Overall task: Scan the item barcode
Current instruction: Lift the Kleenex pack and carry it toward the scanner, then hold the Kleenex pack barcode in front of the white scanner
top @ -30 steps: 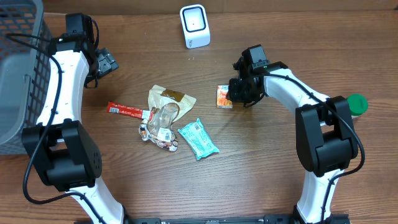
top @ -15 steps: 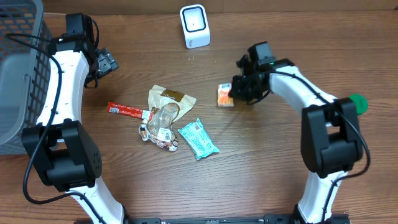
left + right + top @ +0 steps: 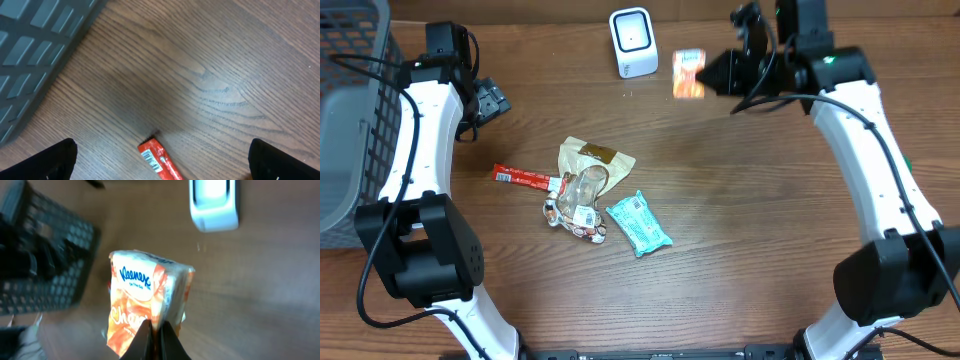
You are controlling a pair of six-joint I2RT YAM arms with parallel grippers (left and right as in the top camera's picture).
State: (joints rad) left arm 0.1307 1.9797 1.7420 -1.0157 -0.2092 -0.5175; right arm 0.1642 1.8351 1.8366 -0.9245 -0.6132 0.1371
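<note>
A: As the overhead view is taken in, the tissue pack (image 3: 689,73) is seen lifted clear of the table, just right of the scanner (image 3: 633,42). It is pinched at its edge by the right gripper (image 3: 711,75).

B: And the left gripper (image 3: 491,101) is parked beside the basket (image 3: 350,110), well apart from the action. The presenting step is judged to be in hand, and no scan can be confirmed yet.

A: From the left wrist, the fingers (image 3: 45,162) are shown spread wide, with only bare wood and the end of a red bar (image 3: 159,161) between them.

B: A barcode is printed on that bar, yet it is left untouched.

A: From the right wrist, the jaws are seen pressed together on the pack's lower seam. The Kleenex face is turned to the camera, and the scanner is seen beyond, up and to the right.

B: No barcode can be made out on that face. So a turn of the wrist is reckoned to be called for next, so that the coded side is brought square to the scanner.

A: Against a second ago, much is changed. Then the pack lay on the table right of the snack pile (image 3: 585,195), with the gripper closing round it. Now it is raised and carried up to the scanner, while the left arm is found unmoved.
</note>
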